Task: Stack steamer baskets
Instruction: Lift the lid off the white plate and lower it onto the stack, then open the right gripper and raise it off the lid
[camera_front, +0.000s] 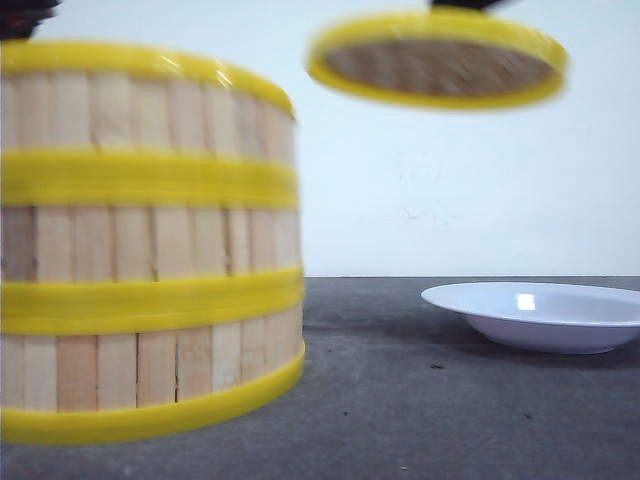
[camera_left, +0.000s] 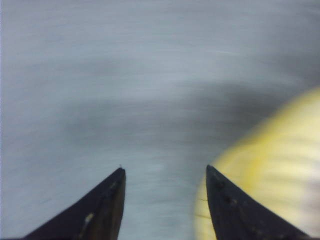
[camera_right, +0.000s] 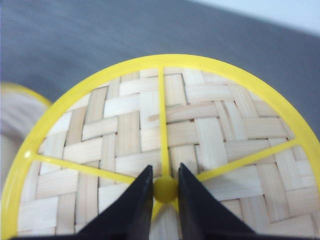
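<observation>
Three steamer baskets (camera_front: 140, 240) stand stacked one on another at the left, close to the front camera, with pale slat walls and yellow rings. The domed woven lid (camera_front: 437, 62) hangs tilted in the air to the right of the stack and higher than its top. My right gripper (camera_right: 165, 187) is shut on the lid's yellow knob (camera_right: 165, 189). In that view the stack's blurred edge (camera_right: 15, 120) shows beside the lid (camera_right: 165, 115). My left gripper (camera_left: 164, 172) is open and holds nothing, over the grey table with the blurred yellow stack (camera_left: 280, 165) beside one finger.
A shallow white plate (camera_front: 540, 315) lies on the dark grey table (camera_front: 400, 400) at the right. A white wall stands behind the table. The left wrist view is motion-blurred.
</observation>
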